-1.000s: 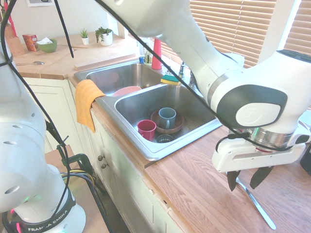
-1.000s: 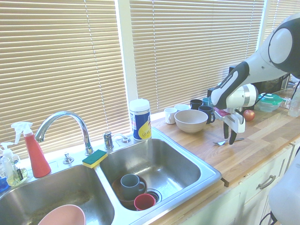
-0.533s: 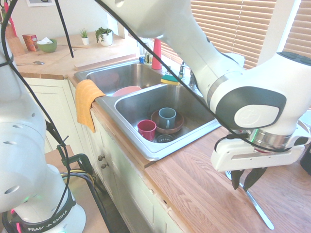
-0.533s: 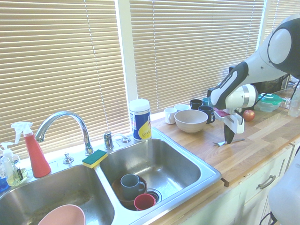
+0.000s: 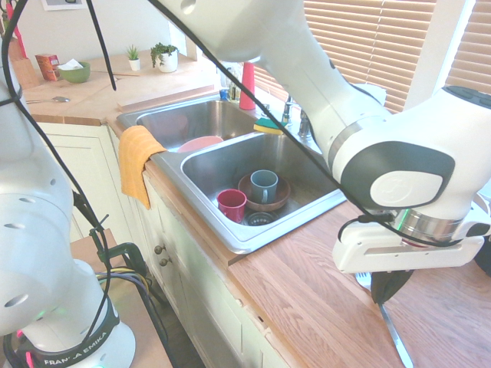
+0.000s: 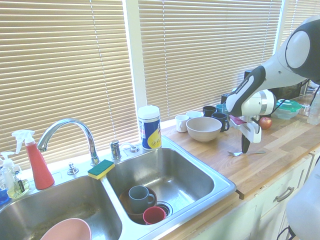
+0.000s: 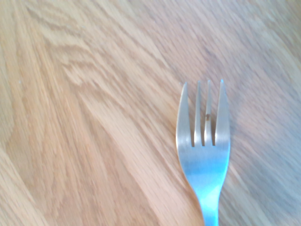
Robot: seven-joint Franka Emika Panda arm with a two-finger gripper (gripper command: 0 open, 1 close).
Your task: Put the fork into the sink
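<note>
In the lower right of the first exterior view, the jaws have come together on the fork (image 5: 393,333), pinching it around the neck just behind the tines; it lies on the worktop (image 5: 307,307), handle running towards the bottom edge. The sink (image 6: 212,186) is at the lower left of the second exterior view, with a blue mug (image 6: 141,199) and a red mug (image 6: 154,215) in its nearer basin. The likely trouble is a slip: so slim and smooth a neck, held near one end, may let the long handle swing or droop once lifted. Carried too low, that handle could catch the rim, and a careless release could send the fork clattering against the mugs
</note>
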